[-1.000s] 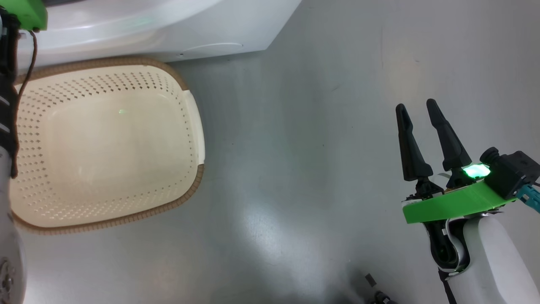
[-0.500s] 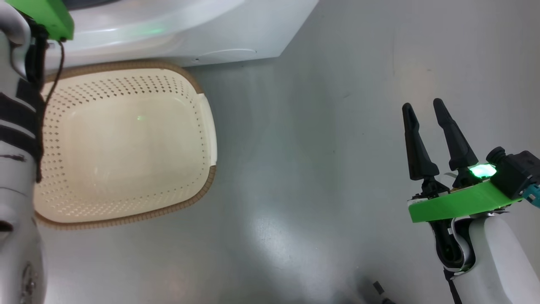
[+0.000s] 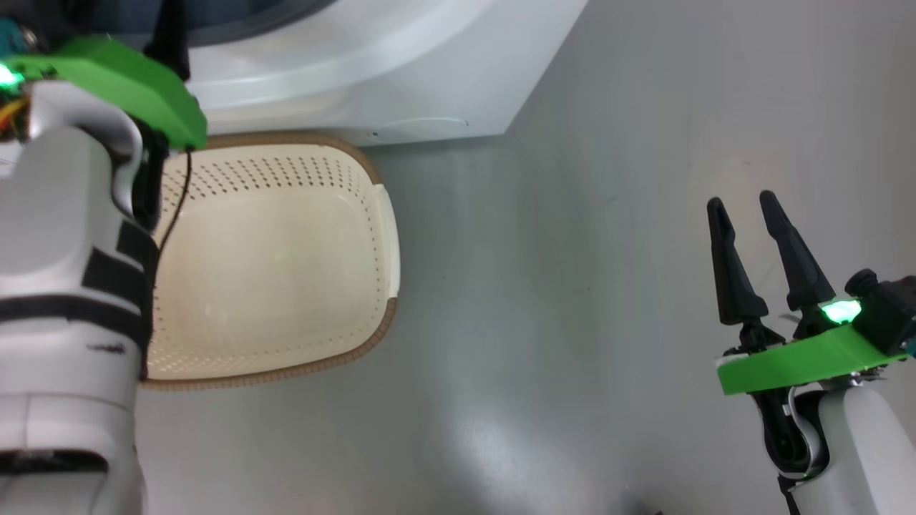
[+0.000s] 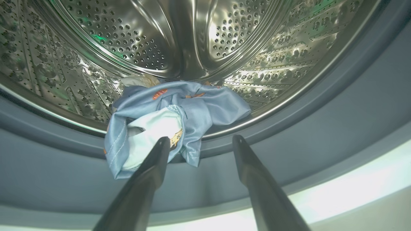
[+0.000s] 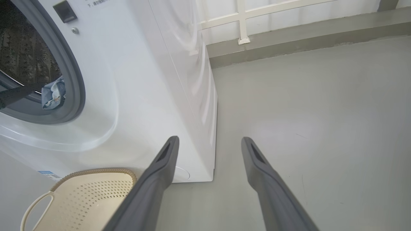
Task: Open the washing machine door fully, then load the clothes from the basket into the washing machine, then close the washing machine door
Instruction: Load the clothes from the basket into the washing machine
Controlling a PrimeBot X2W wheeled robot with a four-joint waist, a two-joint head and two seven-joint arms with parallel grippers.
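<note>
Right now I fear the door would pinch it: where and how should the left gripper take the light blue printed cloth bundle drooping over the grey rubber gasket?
Probably the loose lower fold of the light blue printed cloth bundle, where it hangs over the grey rubber gasket. Come from the front with the open left gripper, fingers astride it: that fold bulges outward, free.

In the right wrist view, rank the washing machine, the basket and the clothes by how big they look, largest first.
1. washing machine, by far.
2. basket, cut off by the picture's edge.
3. clothes, a small blue bunch farther from the camera, so its true size is unsure.
</note>
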